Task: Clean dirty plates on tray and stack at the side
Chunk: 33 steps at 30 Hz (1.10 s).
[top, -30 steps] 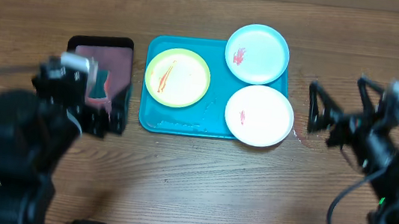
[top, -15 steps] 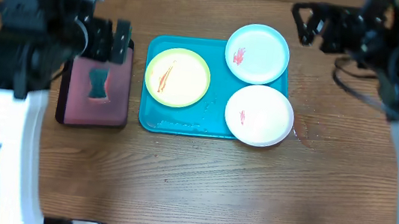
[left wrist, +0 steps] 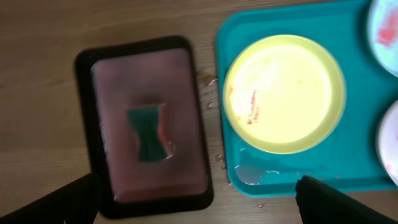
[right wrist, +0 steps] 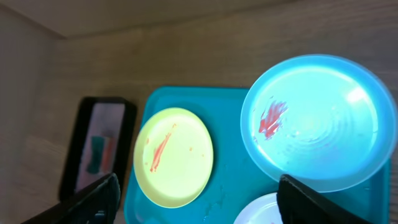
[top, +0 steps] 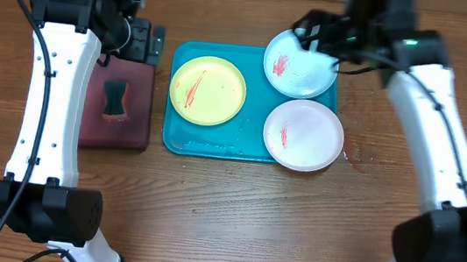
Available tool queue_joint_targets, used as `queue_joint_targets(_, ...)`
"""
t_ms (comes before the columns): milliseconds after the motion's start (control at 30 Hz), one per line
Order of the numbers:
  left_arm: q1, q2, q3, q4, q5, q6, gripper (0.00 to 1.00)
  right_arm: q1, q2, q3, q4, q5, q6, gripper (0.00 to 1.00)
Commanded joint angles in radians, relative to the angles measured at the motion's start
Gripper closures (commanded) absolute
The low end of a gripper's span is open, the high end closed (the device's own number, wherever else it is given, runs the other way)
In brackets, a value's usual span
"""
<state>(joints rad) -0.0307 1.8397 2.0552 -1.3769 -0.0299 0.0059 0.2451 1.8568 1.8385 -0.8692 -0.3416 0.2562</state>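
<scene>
Plates (top: 207,91) with red smears sit on the tray (top: 214,148). I see left end effector (left wrist: 198,183) and right end effector (right wrist: 199,180) spread wide.

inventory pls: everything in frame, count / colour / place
tray: 1, teal, middle of the table, carries the plates
yellow-green plate: 1, red-orange smear, left part of the tray
light blue plate: 1, red-orange smear, far right corner, overhanging the rim
white plate: 1, red-orange smear, near right corner
black-rimmed tray: 1, pinkish inside, just left of the teal one
sponge: 1, green, lying in the black-rimmed tray
table: 1, brown wood
left arm: white and black, over the black-rimmed tray's far end, jaws open
right arm: white and black, reaching over the light blue plate, jaws open
</scene>
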Motion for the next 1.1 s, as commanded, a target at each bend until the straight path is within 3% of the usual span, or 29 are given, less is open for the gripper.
queue_joint_targets(0,-0.001,-0.009,0.021,-0.018,-0.146,-0.175,0.06,0.118,0.045,0.021,-0.003,0.237,0.061,0.22)
queue_joint_targets(100,-0.002,-0.009,0.021,-0.023,-0.192,-0.233,0.14,0.195,0.110,0.021,0.000,0.319,0.109,0.29)
queue_joint_targets(500,-0.002,-0.009,0.016,-0.032,-0.212,-0.317,0.13,0.267,0.335,0.021,0.051,0.342,0.246,0.57)
queue_joint_targets(1067,-0.001,-0.009,-0.188,0.069,-0.213,-0.328,0.14,0.279,0.457,0.018,0.098,0.341,0.269,0.81)
